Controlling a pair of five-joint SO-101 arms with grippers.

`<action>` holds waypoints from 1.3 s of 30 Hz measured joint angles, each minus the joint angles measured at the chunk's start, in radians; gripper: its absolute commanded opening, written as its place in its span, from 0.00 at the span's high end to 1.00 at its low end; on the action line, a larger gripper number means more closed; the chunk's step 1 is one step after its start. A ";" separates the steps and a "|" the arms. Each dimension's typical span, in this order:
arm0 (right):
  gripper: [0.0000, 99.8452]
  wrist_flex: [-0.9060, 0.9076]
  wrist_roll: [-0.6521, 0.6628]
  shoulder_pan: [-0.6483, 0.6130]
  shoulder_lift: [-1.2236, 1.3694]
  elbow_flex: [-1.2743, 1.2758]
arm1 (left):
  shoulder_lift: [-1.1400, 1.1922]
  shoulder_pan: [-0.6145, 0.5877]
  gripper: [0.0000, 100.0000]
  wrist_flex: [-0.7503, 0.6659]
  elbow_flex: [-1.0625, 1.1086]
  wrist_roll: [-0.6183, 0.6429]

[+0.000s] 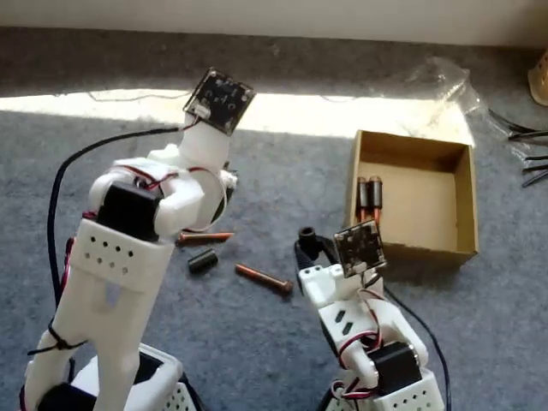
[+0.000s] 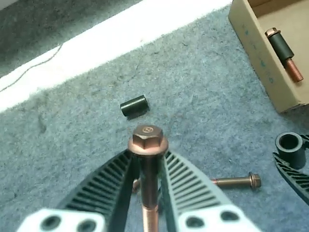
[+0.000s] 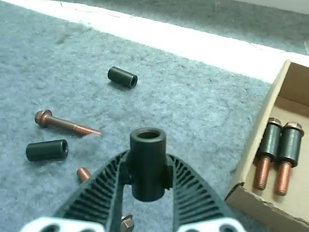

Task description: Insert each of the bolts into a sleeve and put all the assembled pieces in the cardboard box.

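Note:
My left gripper [image 2: 148, 155] is shut on a copper bolt [image 2: 147, 141], held head outward above the carpet. A loose black sleeve [image 2: 133, 105] lies just beyond it. My right gripper [image 3: 148, 159] is shut on another black sleeve [image 3: 147, 145], open end up, left of the cardboard box [image 1: 456, 205]. Two assembled pieces [image 3: 279, 154] lie side by side against the box's left wall [image 1: 368, 199]. On the carpet between the arms lie a bolt [image 1: 264, 278], a sleeve [image 1: 202, 259] and a second bolt [image 1: 210, 237], partly under the left arm.
A crumpled clear plastic bag [image 1: 445, 81] lies behind the box. Black cable ties [image 1: 527, 154] lie at the far right. A bright strip of sunlight [image 1: 300, 111] crosses the carpet at the back. A black cable [image 1: 64, 184] loops left of the left arm.

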 measured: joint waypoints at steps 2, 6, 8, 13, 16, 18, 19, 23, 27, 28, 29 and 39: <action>1.00 0.000 -0.002 -0.002 0.000 -0.014 | -0.058 0.003 1.00 -0.032 0.058 0.000; 1.00 0.000 -0.002 -0.052 0.000 -0.091 | -0.180 -0.002 1.00 -0.101 0.158 0.000; 1.00 0.000 -0.002 -0.106 0.000 -0.109 | -0.235 -0.003 1.00 -0.130 0.195 0.000; 1.00 -0.049 0.064 -0.226 0.000 -0.114 | -0.370 0.002 1.00 -0.203 0.275 0.000; 1.00 -0.149 0.183 -0.249 -0.002 -0.083 | -0.456 0.000 1.00 -0.262 0.330 0.000; 1.00 -0.227 0.215 -0.253 -0.002 -0.015 | -0.516 -0.003 1.00 -0.305 0.370 0.000; 1.00 -0.267 0.218 -0.255 -0.002 0.021 | -0.542 -0.003 1.00 -0.325 0.387 0.000; 1.00 -0.397 0.229 -0.255 0.003 0.135 | -0.637 -0.005 1.00 -0.396 0.448 0.000; 1.00 -0.473 0.218 -0.255 0.002 0.141 | -0.704 -0.002 1.00 -0.465 0.496 0.000; 1.00 -0.479 0.193 -0.255 0.000 0.141 | -0.718 -0.005 1.00 -0.480 0.508 0.000; 1.00 -0.482 0.161 -0.255 0.002 0.141 | -0.729 -0.005 1.00 -0.497 0.523 0.000; 1.00 -0.486 -0.017 -0.130 0.002 0.143 | -0.801 -0.003 1.00 -0.680 0.646 0.146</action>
